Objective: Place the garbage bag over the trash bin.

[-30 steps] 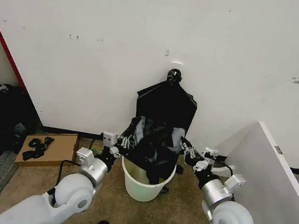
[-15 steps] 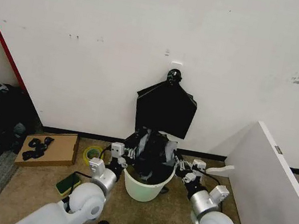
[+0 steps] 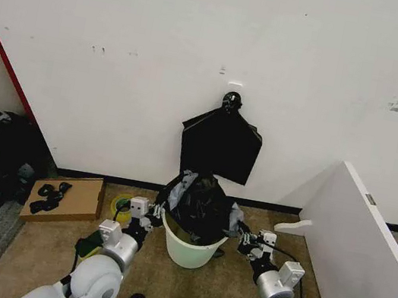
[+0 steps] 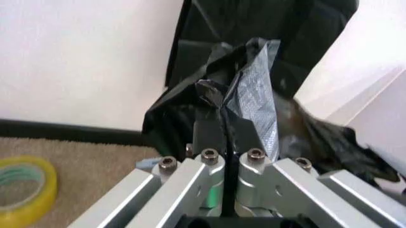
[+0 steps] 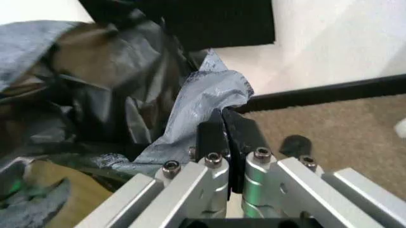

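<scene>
Both arms lower since earlier — crinkled glossy black plastic garbage bag [image 3: 203,205] now bunched on the round cream-white plastic trash bin [image 3: 190,253], mouth over its rim. Left gripper [image 3: 151,211] left of the bin, fingers clamped on bag edge; right gripper [image 3: 244,238] on the bin's right — likewise pinching film.

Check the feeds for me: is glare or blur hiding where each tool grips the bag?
Head view: evenly lit, garbage bag reads as a dark mass over the trash bin, folds hard to separate. Left wrist view: left tool is shut on the film, which shines grey; the nearby frame is soft. Right wrist view: right tool pinches a shiny grey flap, grip visible.
</scene>
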Controlling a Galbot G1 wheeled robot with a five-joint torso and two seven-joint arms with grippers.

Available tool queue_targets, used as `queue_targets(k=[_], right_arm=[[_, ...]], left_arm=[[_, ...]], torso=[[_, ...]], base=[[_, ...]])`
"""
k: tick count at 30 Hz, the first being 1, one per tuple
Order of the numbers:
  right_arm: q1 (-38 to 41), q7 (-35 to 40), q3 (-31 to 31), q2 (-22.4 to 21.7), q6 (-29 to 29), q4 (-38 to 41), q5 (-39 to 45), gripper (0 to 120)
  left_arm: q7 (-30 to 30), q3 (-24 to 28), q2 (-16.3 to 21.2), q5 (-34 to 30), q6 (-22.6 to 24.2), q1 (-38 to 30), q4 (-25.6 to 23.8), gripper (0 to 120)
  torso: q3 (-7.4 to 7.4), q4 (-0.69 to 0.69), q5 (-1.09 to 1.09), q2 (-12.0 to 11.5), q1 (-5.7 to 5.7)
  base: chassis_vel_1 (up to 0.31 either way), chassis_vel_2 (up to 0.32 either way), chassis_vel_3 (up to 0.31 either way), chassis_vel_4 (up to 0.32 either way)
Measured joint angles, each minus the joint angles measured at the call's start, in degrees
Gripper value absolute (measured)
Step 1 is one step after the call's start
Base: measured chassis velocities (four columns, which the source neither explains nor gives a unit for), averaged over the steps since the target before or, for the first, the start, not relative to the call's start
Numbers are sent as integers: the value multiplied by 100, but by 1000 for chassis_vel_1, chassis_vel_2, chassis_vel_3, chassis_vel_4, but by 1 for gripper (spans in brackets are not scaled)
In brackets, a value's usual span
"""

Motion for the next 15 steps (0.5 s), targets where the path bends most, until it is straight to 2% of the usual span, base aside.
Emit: queue_targets(k=[8, 15], right_arm=[[-45, 366, -12, -123, -452, 219, -79, 0], [1, 481, -79, -217, -854, 143, -363, 0]], left_arm=[[-66, 2, 112, 98, 155, 182, -76, 0], [-241, -19, 317, 67, 574, 300, -137, 0]], torso=[[0, -1, 0, 0, 0], [0, -1, 0, 0, 0]], base=[[0, 0, 0, 0], [0, 0, 0, 0]])
